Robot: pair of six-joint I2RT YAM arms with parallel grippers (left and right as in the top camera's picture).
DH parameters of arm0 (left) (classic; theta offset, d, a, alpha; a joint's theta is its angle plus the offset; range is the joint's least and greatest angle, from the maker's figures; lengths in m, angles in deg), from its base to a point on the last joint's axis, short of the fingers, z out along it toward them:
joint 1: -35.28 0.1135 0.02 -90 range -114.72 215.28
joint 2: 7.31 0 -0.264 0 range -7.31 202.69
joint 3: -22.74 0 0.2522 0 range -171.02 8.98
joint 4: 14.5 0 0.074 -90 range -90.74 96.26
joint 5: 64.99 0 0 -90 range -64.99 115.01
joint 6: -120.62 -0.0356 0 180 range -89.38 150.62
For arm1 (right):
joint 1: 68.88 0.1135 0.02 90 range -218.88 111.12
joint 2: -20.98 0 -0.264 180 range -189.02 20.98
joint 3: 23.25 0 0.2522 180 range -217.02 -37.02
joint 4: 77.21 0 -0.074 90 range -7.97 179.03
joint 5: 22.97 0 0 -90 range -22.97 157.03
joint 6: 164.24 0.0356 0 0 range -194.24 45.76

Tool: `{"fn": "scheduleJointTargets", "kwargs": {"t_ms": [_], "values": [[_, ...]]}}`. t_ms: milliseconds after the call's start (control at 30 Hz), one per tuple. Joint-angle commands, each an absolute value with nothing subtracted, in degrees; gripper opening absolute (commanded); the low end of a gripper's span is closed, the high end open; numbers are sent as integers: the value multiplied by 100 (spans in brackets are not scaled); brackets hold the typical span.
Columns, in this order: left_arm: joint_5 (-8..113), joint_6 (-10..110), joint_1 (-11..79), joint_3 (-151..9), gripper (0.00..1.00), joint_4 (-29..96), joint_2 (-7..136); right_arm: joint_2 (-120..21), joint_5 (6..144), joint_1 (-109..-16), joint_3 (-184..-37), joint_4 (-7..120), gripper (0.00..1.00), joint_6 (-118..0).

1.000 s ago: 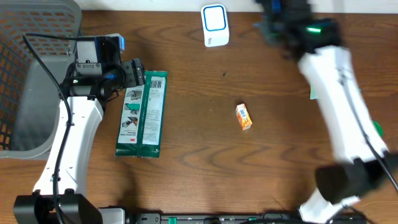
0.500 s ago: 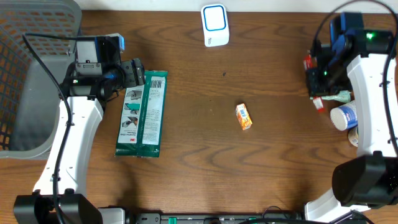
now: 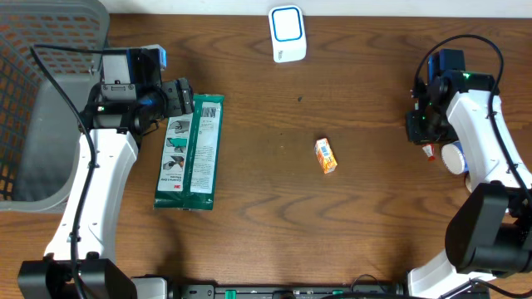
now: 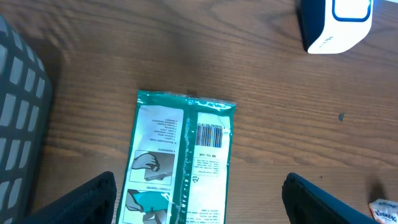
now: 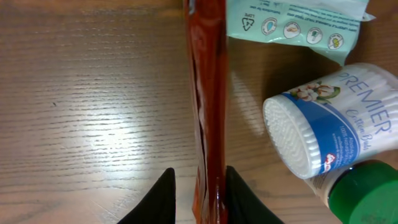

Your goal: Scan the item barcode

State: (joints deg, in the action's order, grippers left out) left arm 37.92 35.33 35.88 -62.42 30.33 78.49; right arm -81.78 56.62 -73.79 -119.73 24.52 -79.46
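Observation:
The white and blue scanner (image 3: 287, 33) stands at the table's far edge, and it also shows in the left wrist view (image 4: 339, 25). A green packet (image 3: 191, 151) lies flat at the left with its barcode (image 4: 209, 134) facing up. My left gripper (image 3: 179, 98) hovers open above it, fingers wide on either side (image 4: 199, 202). At the right, my right gripper (image 3: 420, 129) is low over the table. A thin red packet (image 5: 208, 93) stands edge-on between its slightly parted jaws (image 5: 199, 199). The right finger touches it and the left finger is just clear.
A small orange box (image 3: 326, 155) lies mid-table. Beside the red packet are a cotton-bud tub (image 5: 323, 118), a green-capped bottle (image 5: 367, 193) and a pale green packet (image 5: 292, 22). A grey basket (image 3: 33, 100) fills the far left.
My right arm swung from the far side near the scanner down to the right-hand pile, and its jaws have parted a little. The left arm and green packet have not moved.

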Motion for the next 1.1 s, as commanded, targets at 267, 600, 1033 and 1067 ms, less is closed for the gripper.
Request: {"fn": "scheduleJointTargets", "kwargs": {"t_ms": [267,600,1033,1067], "values": [[3715,3544,3601,-6325,83,3029,7832,-8183,5196,-7420,-11971,2084,39,-7902],[3715,3544,3601,-6325,83,3029,7832,-8183,5185,-7510,-11971,1995,56,-7904],[3715,3544,3601,-6325,83,3029,7832,-8183,5185,-7827,-11971,1857,5,-7946],[3715,3544,3601,-6325,83,3029,7832,-8183,5190,-7853,-11969,1862,13,-7944]]}}
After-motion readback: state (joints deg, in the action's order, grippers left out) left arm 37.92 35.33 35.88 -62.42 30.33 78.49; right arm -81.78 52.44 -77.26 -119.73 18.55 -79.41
